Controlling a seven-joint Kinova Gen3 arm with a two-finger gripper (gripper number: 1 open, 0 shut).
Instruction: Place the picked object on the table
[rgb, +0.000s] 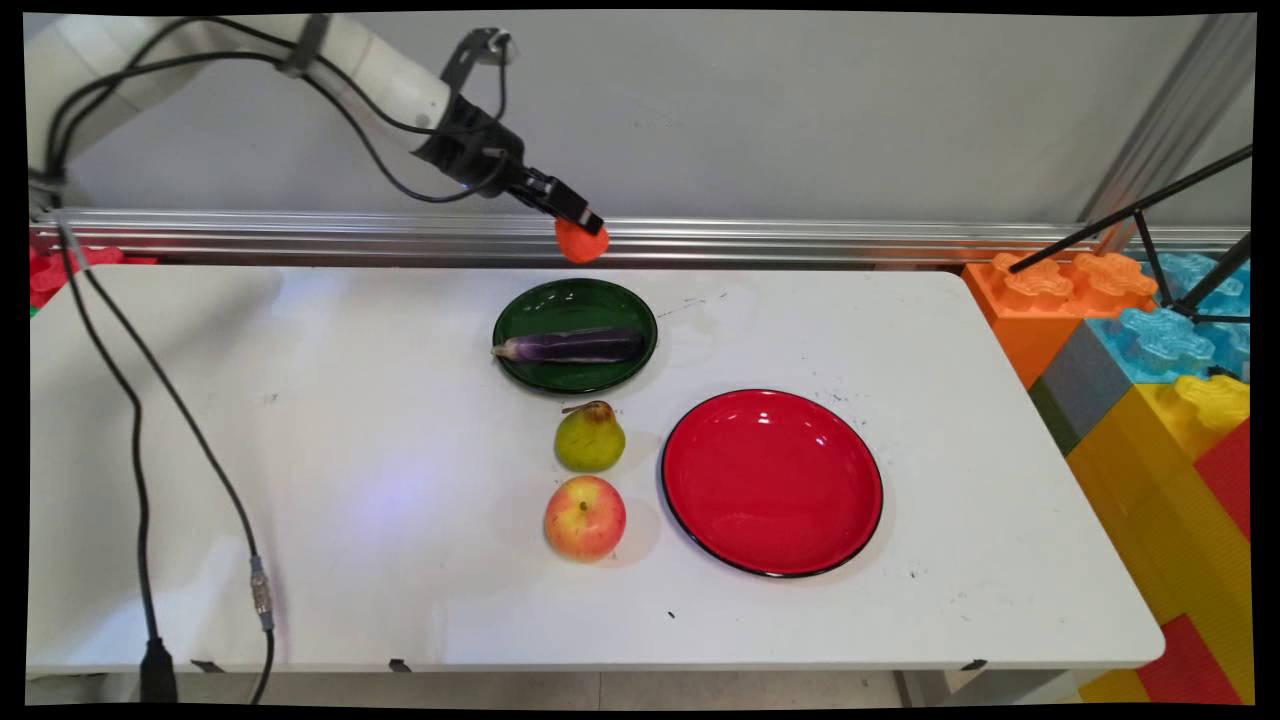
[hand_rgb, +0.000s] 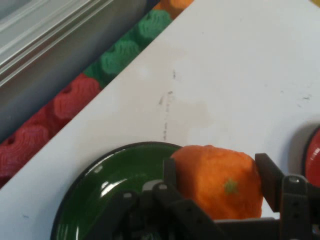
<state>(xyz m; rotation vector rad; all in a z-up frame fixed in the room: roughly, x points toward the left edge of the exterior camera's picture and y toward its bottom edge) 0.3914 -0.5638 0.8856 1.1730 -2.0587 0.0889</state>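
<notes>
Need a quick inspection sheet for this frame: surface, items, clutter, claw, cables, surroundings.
Surface: white table, scuffed, small dark marks.
Items: orange in the claw, held in the air above the table's far edge; eggplant on green plate; red plate bare; pear and apple on the table beside it.
Clutter: nothing seen.
Claw: shut on orange.
Cables: black, hanging from the arm across the table's left side.
Surroundings: grey wall, metal rail, big toy blocks at right.
</notes>
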